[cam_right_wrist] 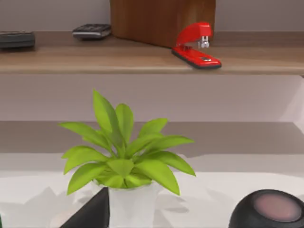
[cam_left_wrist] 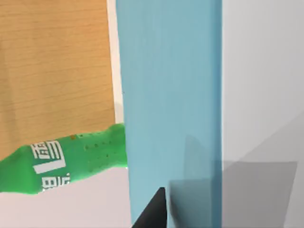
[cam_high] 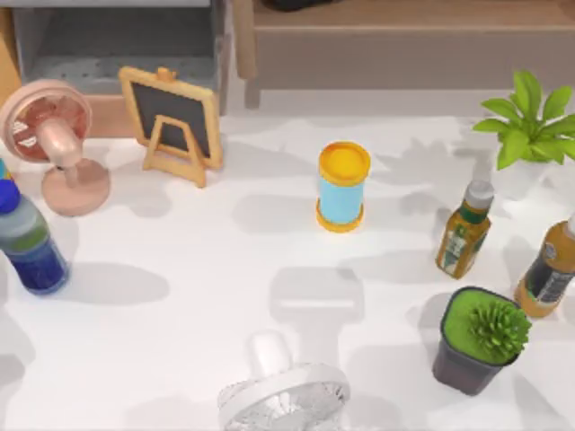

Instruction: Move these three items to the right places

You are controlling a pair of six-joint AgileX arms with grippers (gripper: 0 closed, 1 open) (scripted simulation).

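Which of the things on the white table [cam_high: 180, 242] are the three items I cannot tell. A blue can with yellow caps [cam_high: 342, 187] stands upright at the centre. Two brown tea bottles [cam_high: 464, 229] [cam_high: 548, 269] stand at the right. A blue bottle [cam_high: 30, 241] stands at the left edge. A dark tip of my left gripper [cam_left_wrist: 152, 216] shows against a tall light-blue panel [cam_left_wrist: 171, 95], with a green bottle [cam_left_wrist: 71, 161] lying behind it. A dark tip of my right gripper [cam_right_wrist: 92, 213] shows beside a leafy plant in a white pot [cam_right_wrist: 126, 161].
A pink fan [cam_high: 49, 135] and a small chalkboard easel [cam_high: 172, 121] stand at the back left. A white fan [cam_high: 283, 395] is at the front. A succulent in a dark pot [cam_high: 476, 339] and the leafy plant [cam_high: 530, 126] stand at the right. A red stapler [cam_right_wrist: 197, 45] lies on a wooden shelf [cam_right_wrist: 95, 59].
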